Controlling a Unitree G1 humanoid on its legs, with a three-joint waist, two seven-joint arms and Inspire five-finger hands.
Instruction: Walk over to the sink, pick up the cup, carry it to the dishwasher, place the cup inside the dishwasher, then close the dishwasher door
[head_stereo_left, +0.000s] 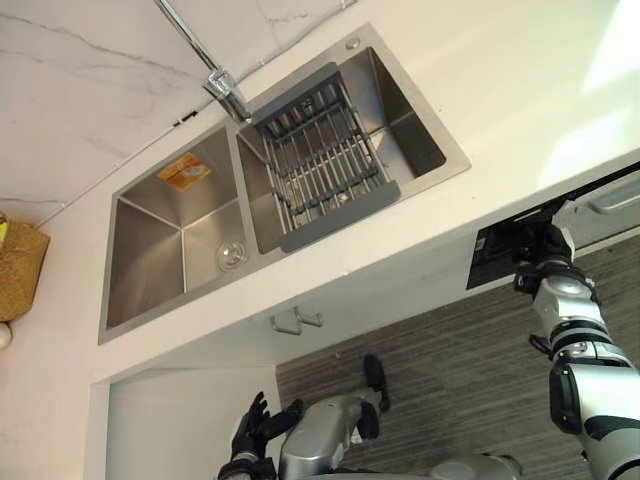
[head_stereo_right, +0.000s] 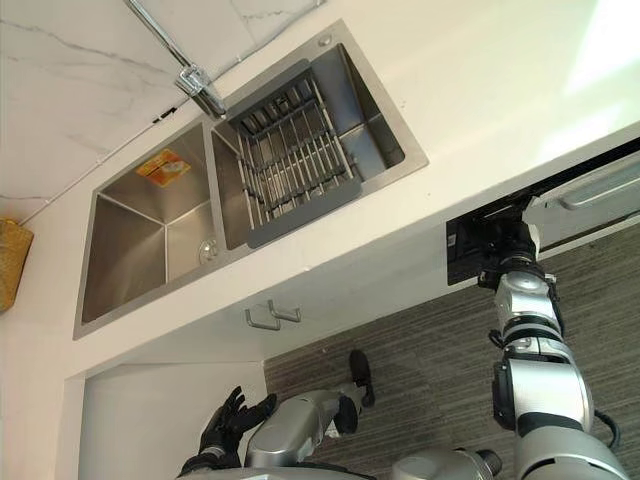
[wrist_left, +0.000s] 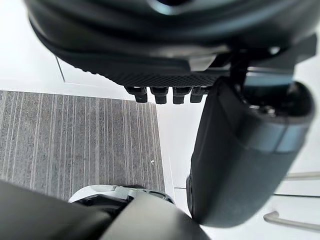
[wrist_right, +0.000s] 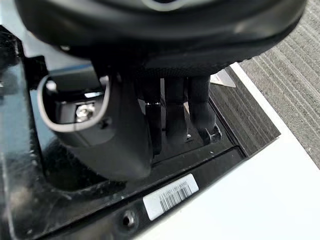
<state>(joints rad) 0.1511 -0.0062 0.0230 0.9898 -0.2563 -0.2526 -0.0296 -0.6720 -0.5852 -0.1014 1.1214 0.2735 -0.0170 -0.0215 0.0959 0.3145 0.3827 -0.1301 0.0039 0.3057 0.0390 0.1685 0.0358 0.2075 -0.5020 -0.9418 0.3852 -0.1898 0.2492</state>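
My right hand (head_stereo_left: 545, 252) reaches up under the white counter to the dishwasher's (head_stereo_left: 495, 255) black top edge. In the right wrist view its fingers (wrist_right: 173, 107) are curled in at the black inner frame, which bears a barcode label (wrist_right: 171, 196), and hold nothing. The dishwasher's white door panel (head_stereo_right: 590, 195) with its bar handle stands tilted a little out from the counter, leaving a dark gap. My left hand (head_stereo_left: 256, 425) hangs low by the white cabinet, open and empty, with its thumb (wrist_left: 235, 150) relaxed. The steel double sink (head_stereo_left: 150, 250) lies in the counter to the left.
A dark drain rack (head_stereo_left: 325, 160) sits across the sink's right basin, and an orange sticker (head_stereo_left: 183, 170) marks the left one. The tap (head_stereo_left: 225, 90) stands behind them. A wicker basket (head_stereo_left: 20, 265) is at the far left. Two cabinet handles (head_stereo_left: 297, 320) jut out below the counter, above a grey striped floor (head_stereo_left: 450, 380).
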